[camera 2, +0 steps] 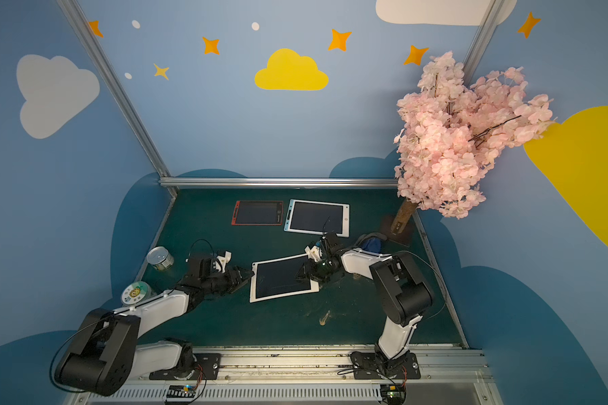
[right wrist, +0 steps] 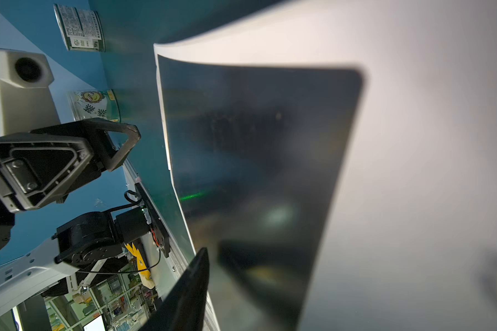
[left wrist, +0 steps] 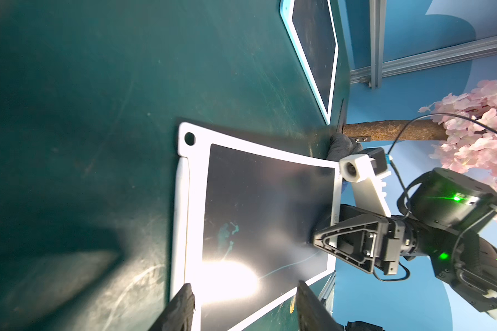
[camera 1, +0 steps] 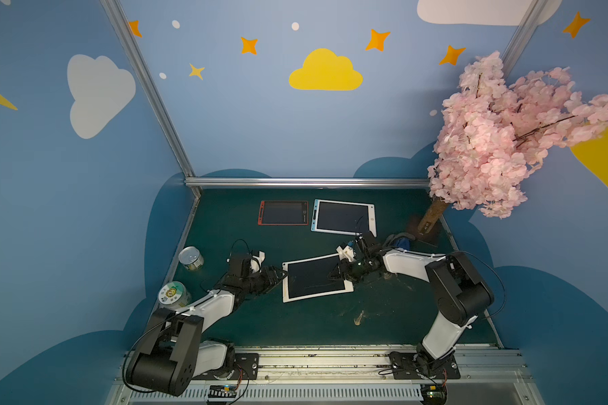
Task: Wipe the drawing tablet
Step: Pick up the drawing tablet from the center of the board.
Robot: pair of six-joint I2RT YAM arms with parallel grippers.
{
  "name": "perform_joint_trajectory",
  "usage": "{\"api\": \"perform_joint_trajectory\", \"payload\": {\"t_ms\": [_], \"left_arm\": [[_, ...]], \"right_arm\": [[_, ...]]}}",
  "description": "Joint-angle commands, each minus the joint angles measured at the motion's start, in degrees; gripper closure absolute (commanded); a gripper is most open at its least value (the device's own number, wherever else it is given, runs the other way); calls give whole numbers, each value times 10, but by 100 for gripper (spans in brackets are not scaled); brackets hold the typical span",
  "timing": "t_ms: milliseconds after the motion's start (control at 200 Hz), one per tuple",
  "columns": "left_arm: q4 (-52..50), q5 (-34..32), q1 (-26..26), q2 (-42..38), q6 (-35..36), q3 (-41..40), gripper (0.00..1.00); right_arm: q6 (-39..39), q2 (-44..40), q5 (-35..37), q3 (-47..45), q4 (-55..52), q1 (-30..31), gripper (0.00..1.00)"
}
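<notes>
**White drawing tablet lay mid-table with a gripper at each short edge**

On one can [right wrist: 94, 104] the label showed a cartoon sunflower face above large Chinese characters that I could not read. The second can [right wrist: 79, 28] bore fine print too small to make out, as were the marks on the red tablet [camera 1: 283, 213] and the blue-edged tablet [camera 1: 344, 217] behind. The white drawing tablet [camera 1: 316, 278] lay bent on the green table [camera 1: 295, 322], its right end raised, with a faint scribble [left wrist: 284, 266] on its screen and a stylus [left wrist: 181, 200] along its side. The left gripper [camera 1: 278, 277] reached low from the left with its fingers [left wrist: 181, 309] apart at the tablet's edge. The right gripper [camera 1: 337, 271] angled down over the opposite edge, and I could not tell whether it pinched.
</notes>
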Motion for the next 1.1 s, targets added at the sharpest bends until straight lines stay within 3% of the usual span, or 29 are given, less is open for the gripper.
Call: {"api": "perform_joint_trajectory", "payload": {"t_ms": [0, 245, 455, 536, 641, 811, 871, 976, 1096], "left_arm": [[-37, -3, 7, -5, 18, -3, 43], [-41, -5, 8, -6, 26, -5, 43], [-32, 3, 8, 0, 26, -3, 43], [-30, 6, 8, 2, 25, -3, 43], [-32, 12, 8, -7, 27, -2, 43], [-85, -11, -7, -99, 47, 11, 43], [-135, -39, -25, -147, 73, 31, 43], [-204, -92, -81, -225, 128, 71, 44], [-242, -169, -210, -285, 238, 122, 53]], "right_arm": [[-18, -29, 3, 4, -30, -9, 48], [-25, -79, -3, 2, -57, -28, 47], [-23, -110, -8, 6, -65, -31, 53], [-18, -115, -13, 6, -63, -30, 60], [-15, -121, -15, 9, -65, -29, 78], [-12, -136, -16, 13, -75, -28, 84], [-11, -142, -15, 16, -80, -25, 85], [-6, -158, -10, 25, -96, -21, 100], [13, -180, -7, 34, -102, -11, 100]]}}
